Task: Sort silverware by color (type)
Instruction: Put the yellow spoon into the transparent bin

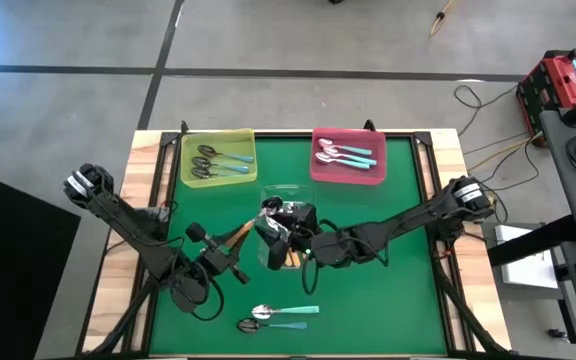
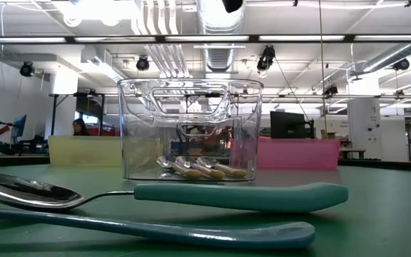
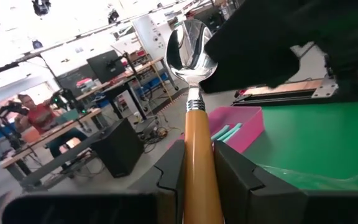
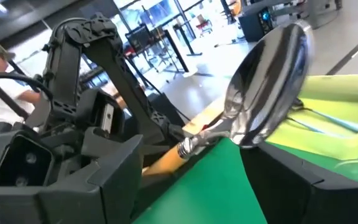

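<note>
- The clear tray (image 1: 286,205) in the middle of the green tabletop (image 1: 398,290) serves as landmark; a few orange-handled spoons (image 2: 204,170) lie on its floor.
- The left claw (image 3: 197,168) sits just beside the clear tray on its left, closed on an orange-handled spoon (image 3: 194,93) held by the handle, with the shiny bowl sticking out past the fingers.
- The right claw (image 1: 286,232) is over the clear tray. An orange-handled spoon appears in its wrist view with the bowl (image 4: 269,81) close to the camera, but the fingers do not grip it.
- Two teal-handled spoons (image 1: 278,317) lie side by side on the tabletop, well in front of the clear tray.
- Behind the clear tray, the yellow tray (image 1: 218,158) to the left holds dark-bowled spoons and the pink tray (image 1: 348,172) to the right holds silver-bowled ones, all with teal handles.
- The spoons look light and stiff; the polished bowls are probably slippery, so the slim plastic handle near its middle seems the better place to hold.
- From above, the right claw overlaps the clear tray and hides much of its contents, so the count inside is unclear.
</note>
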